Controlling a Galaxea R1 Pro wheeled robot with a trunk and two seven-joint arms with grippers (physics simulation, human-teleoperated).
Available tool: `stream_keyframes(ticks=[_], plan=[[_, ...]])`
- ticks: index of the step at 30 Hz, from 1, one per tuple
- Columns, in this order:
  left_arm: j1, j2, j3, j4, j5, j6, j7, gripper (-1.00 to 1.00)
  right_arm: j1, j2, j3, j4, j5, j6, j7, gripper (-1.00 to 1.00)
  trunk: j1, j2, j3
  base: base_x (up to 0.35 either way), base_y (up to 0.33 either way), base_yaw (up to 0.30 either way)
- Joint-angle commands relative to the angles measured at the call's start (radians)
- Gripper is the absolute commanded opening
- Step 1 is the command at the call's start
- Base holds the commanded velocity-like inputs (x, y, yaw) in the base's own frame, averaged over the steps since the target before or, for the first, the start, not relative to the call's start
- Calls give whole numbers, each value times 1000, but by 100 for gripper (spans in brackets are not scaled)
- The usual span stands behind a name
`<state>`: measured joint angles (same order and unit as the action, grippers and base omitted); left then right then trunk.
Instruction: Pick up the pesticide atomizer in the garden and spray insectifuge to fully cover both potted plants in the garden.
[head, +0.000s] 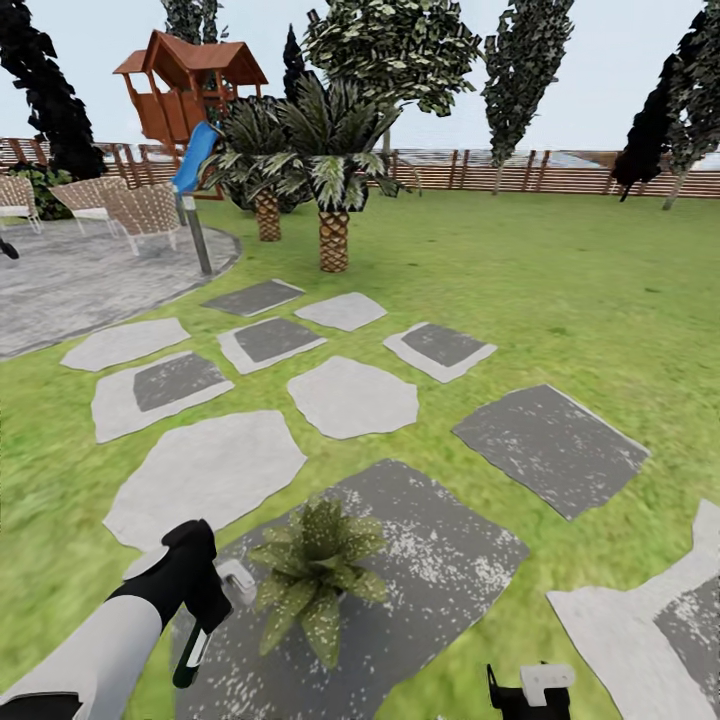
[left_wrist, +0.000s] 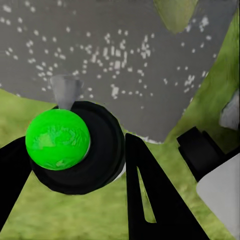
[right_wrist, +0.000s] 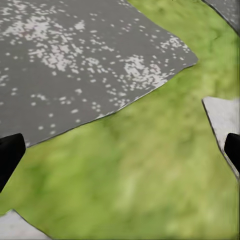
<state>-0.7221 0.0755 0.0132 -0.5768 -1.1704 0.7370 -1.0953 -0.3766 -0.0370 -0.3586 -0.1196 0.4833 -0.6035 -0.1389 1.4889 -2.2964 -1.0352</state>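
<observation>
left gripper (head: 205, 600) fingers (left_wrist: 150, 195) clamped on the pesticide atomizer (head: 192, 645), held low at the robot's left over the edge of a big dark stepping stone (head: 440, 560). bottle hangs tilted, dark green body with a white label strip; no readable text on it, too small. pale trigger head (head: 238, 580) points toward the potted plant (head: 315, 575), just beside it. plant sits on that stone; its pot is hidden under the leaves. left wrist view: bright green round end of the bottle (left_wrist: 57, 139) inside a black ring, grey nozzle piece past it, blurry. right gripper (head: 530, 692) cut off by the frame's bottom edge in head view; in right wrist view only its two black fingertips (right_wrist: 10, 155) show at opposite edges, wide apart, nothing between them, grass (right_wrist: 140, 175) below. farther off: paved patio (head: 70, 280), grey bollard lamp (head: 195, 235), two palms (head: 330, 200), wooden fence (head: 520, 170), playhouse with blue slide (head: 190, 90), chairs partly cut off at left.
</observation>
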Motion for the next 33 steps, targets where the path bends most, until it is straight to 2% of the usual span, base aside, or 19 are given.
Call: stream_keyframes(ticks=[1,13,33], plan=[[0,0,2,-2,-6,7,-8,-100,-1,0,-3,2,11,-2,-7,100,0,0,-1,-3,-277,119],[0,-2,1,-2,-6,7,-8,-100,-1,0,-3,2,11,-2,-7,100,0,0,-1,-193,-226,245],[0,-5,4,-12,-6,8,-8,-100,-1,-1,-3,2,12,-2,-7,100,0,0,-1,-4,-56,7]])
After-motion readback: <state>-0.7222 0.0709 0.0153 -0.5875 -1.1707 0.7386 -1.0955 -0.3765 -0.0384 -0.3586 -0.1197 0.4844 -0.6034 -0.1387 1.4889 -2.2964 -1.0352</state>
